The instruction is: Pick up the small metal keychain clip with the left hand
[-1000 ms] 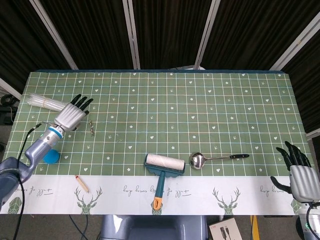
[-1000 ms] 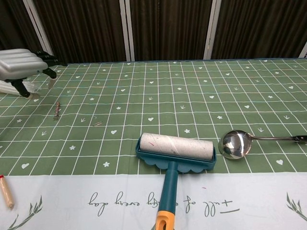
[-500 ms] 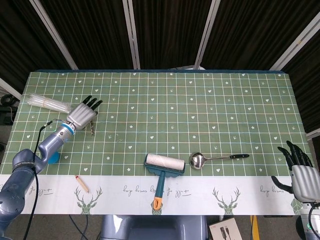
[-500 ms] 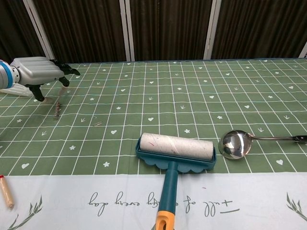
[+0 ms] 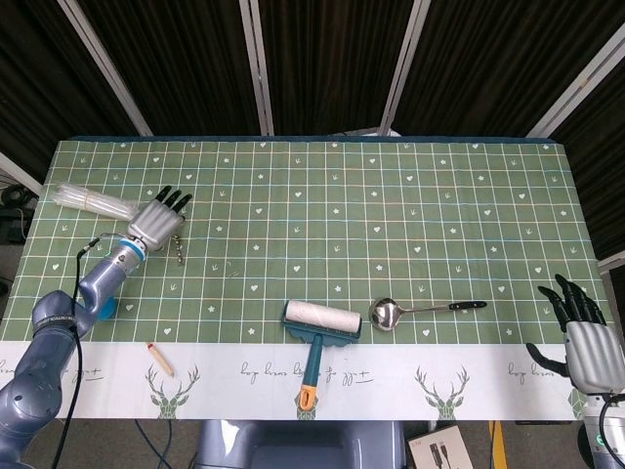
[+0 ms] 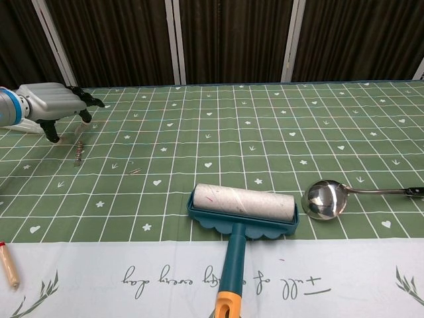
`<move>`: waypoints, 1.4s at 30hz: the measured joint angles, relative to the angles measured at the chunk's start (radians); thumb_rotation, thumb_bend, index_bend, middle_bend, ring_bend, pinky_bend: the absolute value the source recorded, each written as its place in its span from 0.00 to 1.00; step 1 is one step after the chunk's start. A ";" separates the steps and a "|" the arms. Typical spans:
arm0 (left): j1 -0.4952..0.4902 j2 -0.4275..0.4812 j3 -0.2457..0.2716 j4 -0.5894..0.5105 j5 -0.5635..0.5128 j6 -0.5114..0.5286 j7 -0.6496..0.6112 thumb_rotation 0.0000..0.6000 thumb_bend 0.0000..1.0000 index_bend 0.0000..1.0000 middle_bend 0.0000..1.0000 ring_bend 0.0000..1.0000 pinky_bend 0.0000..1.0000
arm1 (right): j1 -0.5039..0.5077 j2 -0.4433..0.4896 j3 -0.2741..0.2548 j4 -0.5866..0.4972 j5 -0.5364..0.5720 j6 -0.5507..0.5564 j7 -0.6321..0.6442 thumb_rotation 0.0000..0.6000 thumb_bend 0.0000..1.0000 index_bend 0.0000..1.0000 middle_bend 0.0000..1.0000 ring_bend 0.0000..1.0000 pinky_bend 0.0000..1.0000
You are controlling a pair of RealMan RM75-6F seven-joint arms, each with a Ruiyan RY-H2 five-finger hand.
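The small metal keychain clip (image 5: 180, 248) lies flat on the green checked cloth at the left; it also shows in the chest view as a short chain of links (image 6: 79, 152). My left hand (image 5: 158, 220) hovers just up and left of it, fingers stretched out and apart, holding nothing. In the chest view this left hand (image 6: 52, 105) sits low over the cloth, its thumb tip pointing down a little left of the clip without touching it. My right hand (image 5: 584, 344) rests open off the table's near right corner.
A clear plastic bundle (image 5: 89, 200) lies behind the left hand, and a blue round object (image 5: 101, 307) sits under the left forearm. A teal lint roller (image 6: 242, 209), a metal spoon (image 6: 324, 199) and a wooden stick (image 6: 8, 266) lie near the front edge.
The left hand swung right from the plastic bundle toward the clip, then settled slightly lower and a touch back to the left. The right hand stayed put.
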 measured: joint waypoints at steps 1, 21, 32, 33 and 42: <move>-0.001 -0.004 0.001 0.004 -0.002 -0.004 0.000 1.00 0.27 0.49 0.00 0.00 0.00 | 0.000 0.000 0.001 0.000 0.001 0.000 0.001 1.00 0.12 0.11 0.00 0.00 0.13; -0.017 -0.053 0.008 0.038 -0.027 -0.054 0.006 1.00 0.28 0.49 0.00 0.00 0.00 | -0.002 0.002 0.003 -0.007 0.012 -0.004 0.001 1.00 0.11 0.12 0.00 0.00 0.13; -0.016 -0.063 0.014 0.042 -0.034 -0.078 0.009 1.00 0.32 0.56 0.00 0.00 0.00 | -0.003 0.001 0.004 -0.008 0.015 -0.003 -0.003 1.00 0.11 0.12 0.00 0.00 0.13; -0.015 -0.063 0.014 0.041 -0.034 -0.077 0.008 1.00 0.33 0.57 0.00 0.00 0.00 | -0.003 0.001 0.004 -0.008 0.015 -0.003 -0.003 1.00 0.11 0.12 0.00 0.00 0.13; -0.010 -0.062 0.019 0.040 -0.034 -0.061 0.014 1.00 0.35 0.62 0.00 0.00 0.00 | -0.002 0.000 0.003 -0.009 0.014 -0.003 -0.004 1.00 0.11 0.12 0.00 0.00 0.13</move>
